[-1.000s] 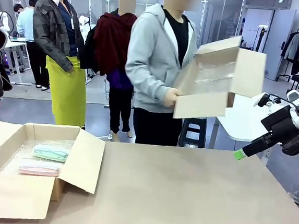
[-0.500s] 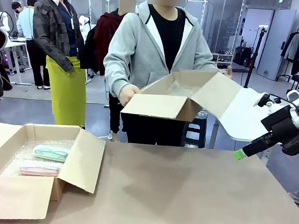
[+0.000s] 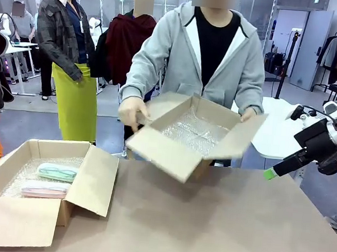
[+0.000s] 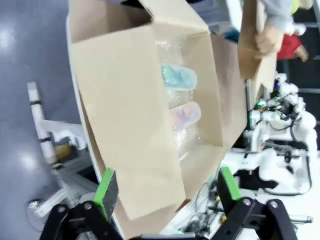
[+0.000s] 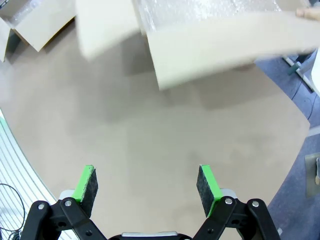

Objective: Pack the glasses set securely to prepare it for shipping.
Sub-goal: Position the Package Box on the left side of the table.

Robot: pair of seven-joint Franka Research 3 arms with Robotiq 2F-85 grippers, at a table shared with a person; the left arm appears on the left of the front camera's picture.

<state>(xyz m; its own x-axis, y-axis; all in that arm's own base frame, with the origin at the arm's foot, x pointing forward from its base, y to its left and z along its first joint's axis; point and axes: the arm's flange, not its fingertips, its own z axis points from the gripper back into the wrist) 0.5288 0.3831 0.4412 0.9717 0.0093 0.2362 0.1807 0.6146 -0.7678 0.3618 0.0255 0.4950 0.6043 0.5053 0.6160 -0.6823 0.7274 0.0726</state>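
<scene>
Glasses set: mint green case (image 3: 57,171) and pink case (image 3: 45,190) lie side by side, just apart, on bubble wrap inside the open cardboard box (image 3: 12,221) at 8 o'clock on the counter (image 3: 219,225), mint one farther from the robot. Left wrist view looks down into that box, both cases visible; left tool (image 4: 167,187) spread wide, empty, hovering off to the box's left. Right tool (image 5: 146,184) also spread, empty, above bare counter; in front view only one green pad tip (image 3: 269,174) shows at 3 o'clock, fingers seen side-on. Farther, at 12 o'clock, the person holds a second open box (image 3: 191,140), bubble-wrap lined, tilted toward the robot, its bottom about at the counter's far edge.

Risks, judged: clear lids are slick, so a case could slip from the pads; the upright flaps could catch the left tool on descent; the second box could shift if released tilted.

Hard to tell: whether the second box rests on the counter; case contents; right wrist view of the box is motion-blurred.
</scene>
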